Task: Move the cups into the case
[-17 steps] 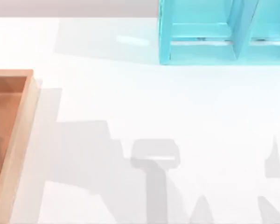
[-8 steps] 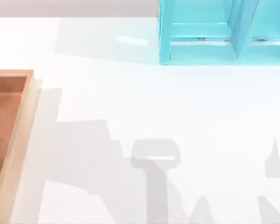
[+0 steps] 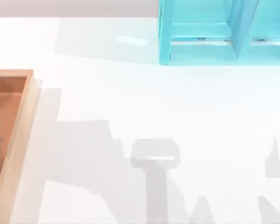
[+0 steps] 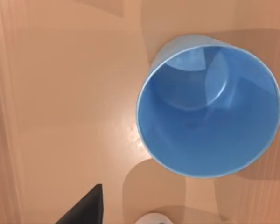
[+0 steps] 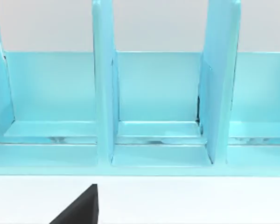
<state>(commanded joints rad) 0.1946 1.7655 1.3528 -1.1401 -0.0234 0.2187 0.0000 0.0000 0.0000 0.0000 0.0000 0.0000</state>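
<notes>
The case (image 3: 19, 140), an orange-brown wooden box with a thick light rim, lies at the table's left edge in the top view. In the left wrist view a plain blue cup (image 4: 207, 112) stands upright on the case floor (image 4: 70, 93), seen from straight above and touched by nothing. A dark part of my left gripper (image 4: 81, 210) hangs over the case floor beside that cup, apart from it. A small pale rounded shape (image 4: 154, 218) peeks in at that view's edge; what it is cannot be told. A dark part of my right gripper (image 5: 77, 207) is above the white table, facing the rack.
A cyan rack (image 3: 224, 32) with upright dividers (image 5: 103, 84) stands at the back right of the white table (image 3: 144, 98). Grey shadows of the arms fall across the table's front half.
The shading on the case floor shifts slightly and the arm shadow's edge near the table's middle shifts a little to the right. Nothing else moves.
</notes>
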